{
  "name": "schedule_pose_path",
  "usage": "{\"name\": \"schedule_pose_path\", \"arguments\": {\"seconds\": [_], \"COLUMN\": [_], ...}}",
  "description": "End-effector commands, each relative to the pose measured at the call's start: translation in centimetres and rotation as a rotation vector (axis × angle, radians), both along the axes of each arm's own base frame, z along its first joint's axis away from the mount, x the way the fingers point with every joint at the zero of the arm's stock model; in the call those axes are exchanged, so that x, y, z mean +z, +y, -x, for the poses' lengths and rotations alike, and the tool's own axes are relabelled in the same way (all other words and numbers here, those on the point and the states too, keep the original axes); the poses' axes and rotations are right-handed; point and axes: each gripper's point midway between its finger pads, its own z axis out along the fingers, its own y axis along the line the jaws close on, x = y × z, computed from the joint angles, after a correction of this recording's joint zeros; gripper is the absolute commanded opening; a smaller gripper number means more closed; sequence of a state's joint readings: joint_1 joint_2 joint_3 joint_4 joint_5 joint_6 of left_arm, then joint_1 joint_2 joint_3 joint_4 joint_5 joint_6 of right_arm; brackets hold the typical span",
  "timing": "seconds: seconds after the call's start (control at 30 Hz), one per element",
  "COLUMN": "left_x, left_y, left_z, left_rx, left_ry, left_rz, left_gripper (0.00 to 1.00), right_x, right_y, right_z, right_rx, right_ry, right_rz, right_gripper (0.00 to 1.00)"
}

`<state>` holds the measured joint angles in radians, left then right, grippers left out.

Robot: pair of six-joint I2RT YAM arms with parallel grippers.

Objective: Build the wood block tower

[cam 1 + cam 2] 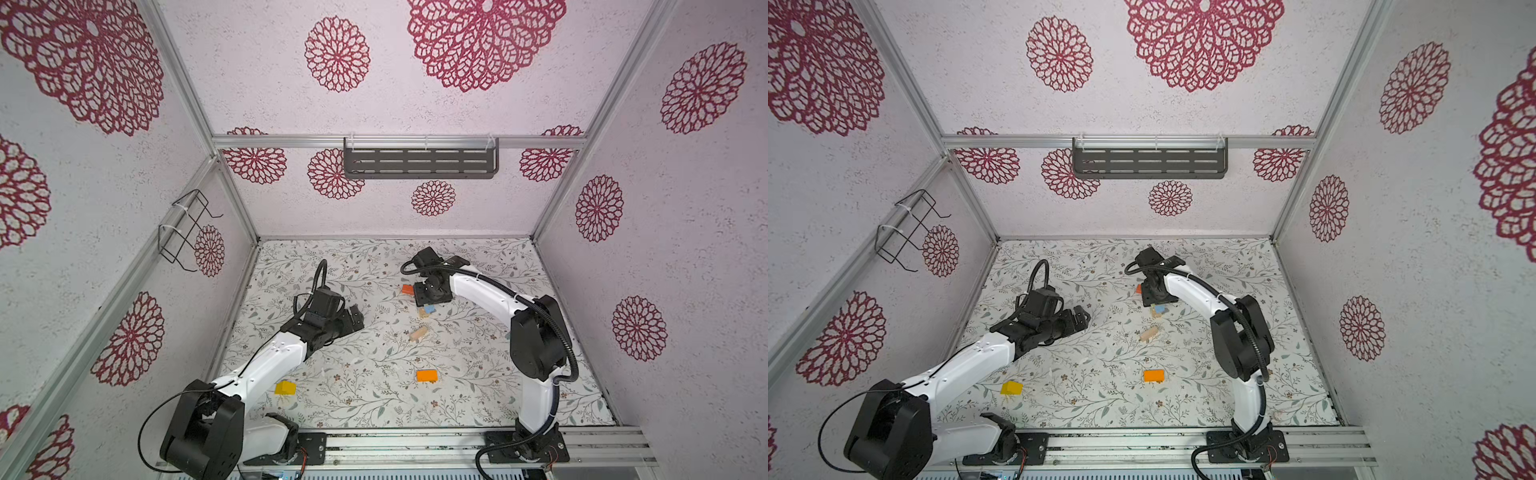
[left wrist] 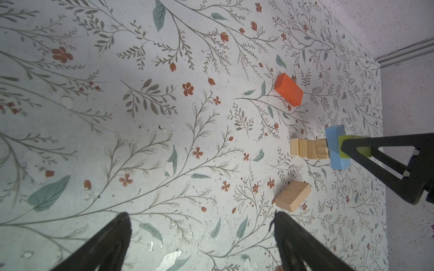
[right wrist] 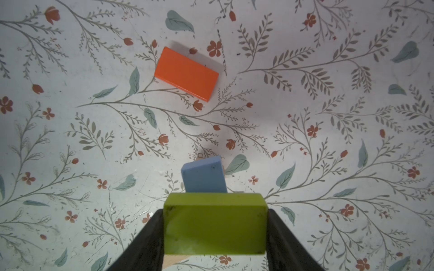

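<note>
The wood block tower is a narrow stack of natural cubes topped by a light blue block, standing right of the table's middle. My right gripper is shut on a lime green block directly over the blue one; whether the two touch I cannot tell. My left gripper is open and holds nothing, low over the mat at the left. Loose wood blocks lie around: red-orange, plain, orange, yellow.
A dark slotted shelf hangs on the back wall and a wire rack on the left wall. The red-orange block lies close behind the tower, the plain one just in front of it. A metal rail runs along the front.
</note>
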<state>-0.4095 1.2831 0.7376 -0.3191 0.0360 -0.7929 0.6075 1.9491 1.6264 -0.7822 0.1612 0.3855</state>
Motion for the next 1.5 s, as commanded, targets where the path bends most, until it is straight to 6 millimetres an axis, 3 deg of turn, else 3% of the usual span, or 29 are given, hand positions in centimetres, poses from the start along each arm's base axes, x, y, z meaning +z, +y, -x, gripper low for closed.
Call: {"name": "schedule_pose_path", "arguments": {"seconds": [0.0,0.23,0.4,0.7,0.93,1.07,1.17,1.3,1.47], "left_x": [1.1,1.3,1.2,1.2,1.4,1.6,1.4,1.2,0.6], "left_y": [0.0,0.1,0.1,0.1,0.3,0.7,1.0,1.3,1.6], "left_z": [-0.6,-0.5,-0.4,-0.3,-0.1,0.3,0.7,1.1,1.5], "left_rx": [-0.002,-0.003,-0.001,-0.002,0.001,0.011,0.019,0.029,0.034], "left_ry": [-0.029,-0.038,-0.036,-0.037,-0.038,-0.044,-0.040,-0.034,-0.025], "left_rz": [0.002,0.004,0.003,0.005,0.004,-0.005,-0.009,-0.014,-0.020], "left_gripper": [0.97,0.97,0.97,0.97,0.97,0.97,0.97,0.97,0.97], "right_x": [1.4,1.3,1.4,3.7,5.4,4.8,4.1,2.1,-0.7], "right_y": [0.1,0.2,0.2,0.1,-0.1,0.3,0.8,1.8,2.6], "right_z": [-0.7,-0.6,-0.5,-0.3,3.5,6.8,8.6,10.0,10.2], "right_rx": [-0.003,0.000,0.008,0.036,0.120,0.151,0.184,0.232,0.264], "right_ry": [-0.039,-0.036,-0.036,-0.080,-0.101,-0.101,-0.110,-0.102,-0.083], "right_rz": [-0.001,-0.005,-0.003,-0.014,0.016,-0.014,-0.022,-0.058,-0.069], "right_gripper": [0.61,0.66,0.77,0.80,0.80,0.81,0.88,0.92,0.92]}}
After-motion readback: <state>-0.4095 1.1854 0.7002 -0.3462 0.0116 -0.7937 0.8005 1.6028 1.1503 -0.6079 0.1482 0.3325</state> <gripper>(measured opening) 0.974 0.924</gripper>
